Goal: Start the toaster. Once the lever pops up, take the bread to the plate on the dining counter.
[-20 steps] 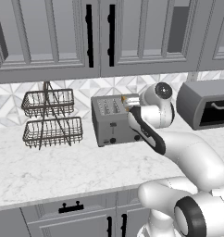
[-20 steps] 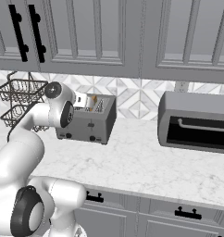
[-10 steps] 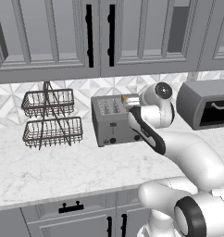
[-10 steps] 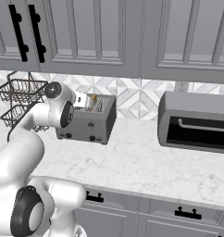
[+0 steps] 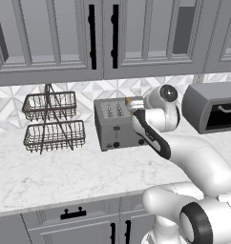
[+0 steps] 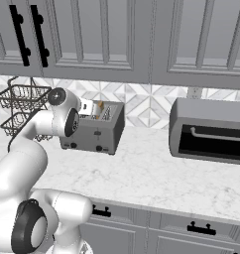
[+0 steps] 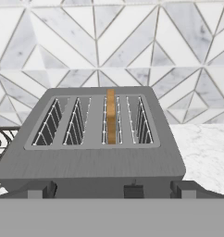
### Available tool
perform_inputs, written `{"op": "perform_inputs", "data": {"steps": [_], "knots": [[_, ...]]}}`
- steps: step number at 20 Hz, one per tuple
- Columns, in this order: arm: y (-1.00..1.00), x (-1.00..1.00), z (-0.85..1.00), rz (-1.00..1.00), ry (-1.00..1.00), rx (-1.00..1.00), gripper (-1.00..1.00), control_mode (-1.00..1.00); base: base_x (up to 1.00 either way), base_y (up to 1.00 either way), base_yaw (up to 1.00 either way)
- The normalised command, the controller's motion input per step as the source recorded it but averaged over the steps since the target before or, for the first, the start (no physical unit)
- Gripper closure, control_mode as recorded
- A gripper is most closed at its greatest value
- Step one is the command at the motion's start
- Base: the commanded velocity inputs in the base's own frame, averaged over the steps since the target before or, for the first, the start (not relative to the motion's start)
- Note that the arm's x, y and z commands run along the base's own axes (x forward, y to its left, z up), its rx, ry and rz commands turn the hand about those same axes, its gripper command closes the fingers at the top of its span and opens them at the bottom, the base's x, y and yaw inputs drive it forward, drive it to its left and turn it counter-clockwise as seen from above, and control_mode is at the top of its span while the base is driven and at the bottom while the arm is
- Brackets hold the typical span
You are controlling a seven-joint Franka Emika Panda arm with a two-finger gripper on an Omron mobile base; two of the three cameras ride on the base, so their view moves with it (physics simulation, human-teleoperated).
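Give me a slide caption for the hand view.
Looking down on the toaster, bread seated in its third slot, tiled backsplash behind.

Bread (image 7: 111, 115) in toaster (image 7: 93, 143) slot, apparently third from left.

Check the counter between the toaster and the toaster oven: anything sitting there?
Nothing sits there. In the right base view, bare marble worktop runs from the toaster to the toaster oven. In the left base view the arm covers that stretch.
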Motion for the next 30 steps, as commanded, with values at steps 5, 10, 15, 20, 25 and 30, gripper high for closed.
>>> {"op": "perform_inputs", "data": {"steps": [5,10,15,20,25,30], "knots": [[0.00,0.00,0.00,0.00,0.00,0.00,-1.00,-1.00,0.00,0.00,0.00],[0.00,0.00,0.00,0.00,0.00,0.00,-1.00,-1.00,0.00,0.00,0.00],[0.00,0.00,0.00,0.00,0.00,0.00,-1.00,-1.00,0.00,0.00,0.00],[0.00,0.00,0.00,0.00,0.00,0.00,-1.00,-1.00,0.00,0.00,0.00],[0.00,0.00,0.00,0.00,0.00,0.00,-1.00,-1.00,0.00,0.00,0.00],[0.07,0.00,0.00,0.00,0.00,0.00,-1.00,-1.00,0.00,0.00,0.00]]}}
